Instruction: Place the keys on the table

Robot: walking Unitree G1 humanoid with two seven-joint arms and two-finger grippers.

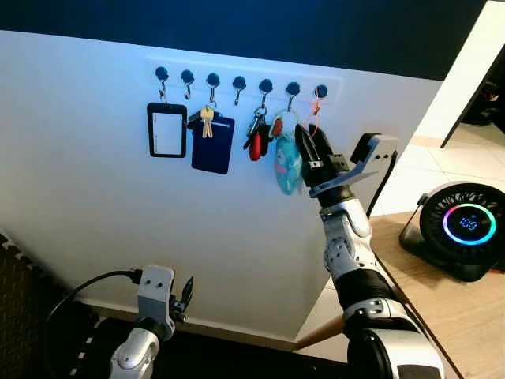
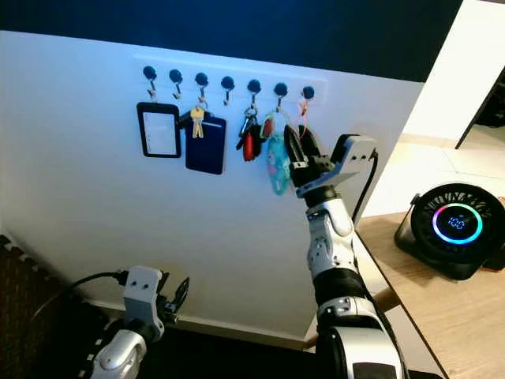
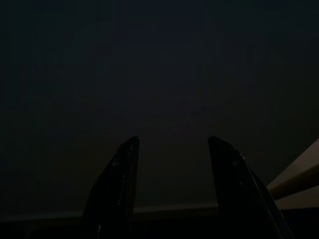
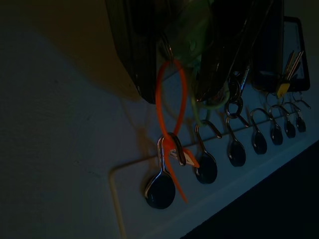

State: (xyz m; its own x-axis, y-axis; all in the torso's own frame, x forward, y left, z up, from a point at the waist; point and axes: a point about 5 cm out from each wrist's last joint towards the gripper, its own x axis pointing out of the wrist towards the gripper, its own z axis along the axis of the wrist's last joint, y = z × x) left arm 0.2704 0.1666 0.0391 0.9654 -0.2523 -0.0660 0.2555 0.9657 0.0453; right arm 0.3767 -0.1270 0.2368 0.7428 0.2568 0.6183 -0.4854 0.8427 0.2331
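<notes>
Reaching up to the hook rack (image 1: 237,79) on the wall, the right gripper (image 1: 309,151) has its fingers slightly parted around the orange loop (image 4: 169,94) of the keys on the end hook (image 4: 164,172), and should clamp, then lift clear.

Hook rail (image 1: 237,75) is crowded: badge holder (image 1: 166,129), blue card case (image 1: 213,144), red keys (image 1: 256,140) and blue charm (image 1: 288,164) hang close together, little gap between. Right gripper (image 1: 309,144) sits by the last hooks. Bare wall (image 1: 95,213) below is open. Fan (image 1: 465,227) blocks the table (image 1: 442,308) far edge.
</notes>
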